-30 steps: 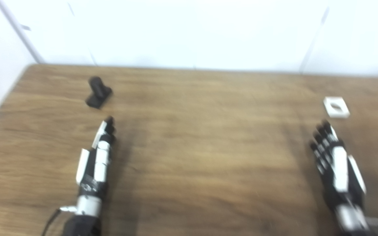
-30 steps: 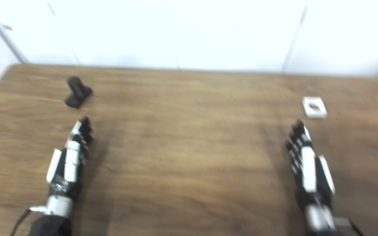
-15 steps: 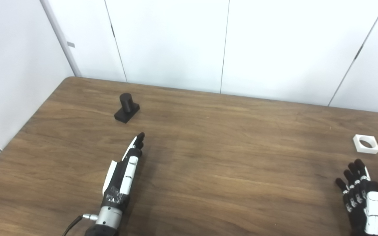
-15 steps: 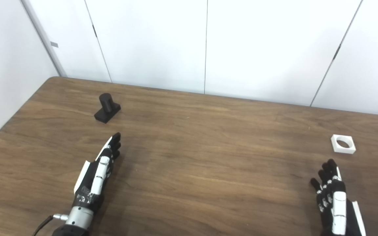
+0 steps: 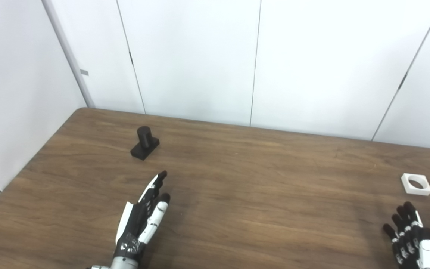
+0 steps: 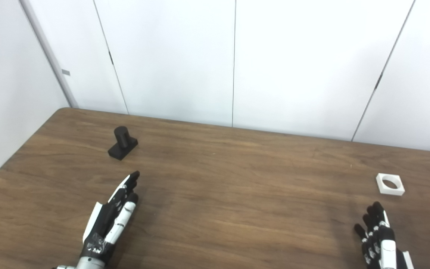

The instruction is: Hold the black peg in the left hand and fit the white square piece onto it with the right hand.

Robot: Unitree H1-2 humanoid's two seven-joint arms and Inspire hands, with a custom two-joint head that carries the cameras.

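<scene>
White wall panels (image 5: 200,56) back a brown wood-grain table (image 5: 256,194). The peg (image 5: 144,143), a short black cylinder upright on a rectangular black base, stands at the far left. The piece (image 5: 416,184), a flat white square with a round hole, lies at the far right. The left hand (image 5: 142,218) and right hand (image 6: 377,237) hold nothing, fingers extended and apart, each short of its part.
</scene>
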